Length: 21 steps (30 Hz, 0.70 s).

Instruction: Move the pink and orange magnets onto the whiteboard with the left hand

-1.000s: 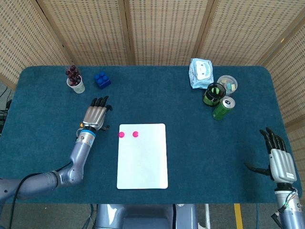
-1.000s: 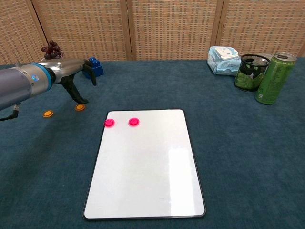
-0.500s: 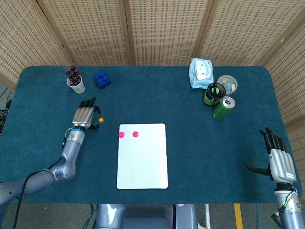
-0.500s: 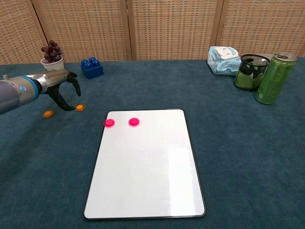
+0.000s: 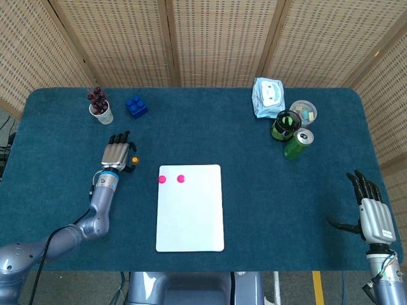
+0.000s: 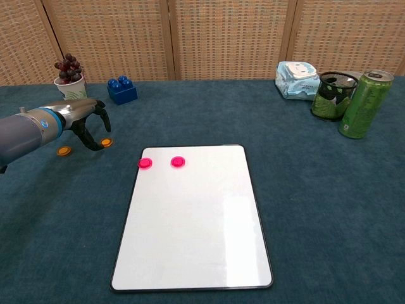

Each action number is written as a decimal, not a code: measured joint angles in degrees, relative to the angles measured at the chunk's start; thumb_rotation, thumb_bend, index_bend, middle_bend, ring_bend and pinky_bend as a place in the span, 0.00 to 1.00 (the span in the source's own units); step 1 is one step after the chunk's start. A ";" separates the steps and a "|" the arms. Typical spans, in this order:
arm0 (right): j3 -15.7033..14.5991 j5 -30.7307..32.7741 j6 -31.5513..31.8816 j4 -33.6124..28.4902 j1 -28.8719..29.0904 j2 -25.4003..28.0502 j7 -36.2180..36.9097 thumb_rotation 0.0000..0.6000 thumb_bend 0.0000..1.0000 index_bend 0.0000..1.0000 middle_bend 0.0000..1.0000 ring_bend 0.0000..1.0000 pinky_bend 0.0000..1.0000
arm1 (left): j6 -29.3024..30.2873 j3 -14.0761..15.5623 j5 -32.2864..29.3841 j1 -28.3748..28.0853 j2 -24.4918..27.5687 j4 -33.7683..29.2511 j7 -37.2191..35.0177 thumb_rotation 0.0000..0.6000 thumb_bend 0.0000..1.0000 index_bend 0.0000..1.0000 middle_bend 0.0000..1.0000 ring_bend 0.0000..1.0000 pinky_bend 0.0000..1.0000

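Two pink magnets (image 6: 145, 163) (image 6: 178, 162) lie on the top left of the whiteboard (image 6: 196, 221); the head view shows them too (image 5: 162, 180) (image 5: 180, 179) on the whiteboard (image 5: 191, 216). Two orange magnets (image 6: 106, 142) (image 6: 63, 151) lie on the blue cloth left of the board. My left hand (image 6: 85, 119) arches over the gap between them, holding nothing, its thumb tip close beside the nearer orange magnet (image 5: 134, 159). In the head view this left hand (image 5: 116, 152) hides the farther orange magnet. My right hand (image 5: 372, 213) rests open at the table's right front corner.
A cup of grapes (image 6: 69, 79) and a blue brick (image 6: 121, 90) stand behind the left hand. At the far right are a wipes pack (image 6: 297, 77), a black mesh cup (image 6: 333, 95) and a green can (image 6: 364, 103).
My left hand swung left from beside the board's corner to the orange magnets, then settled lower with its thumb by the nearer one. The right hand stayed still.
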 measured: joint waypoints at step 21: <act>0.05 0.03 0.19 0.06 -0.13 -0.10 0.49 1.00 0.03 0.00 0.00 0.00 0.00 | -0.50 -1.44 -1.18 -0.37 -1.84 1.03 3.12 1.00 0.36 0.62 0.00 0.00 0.00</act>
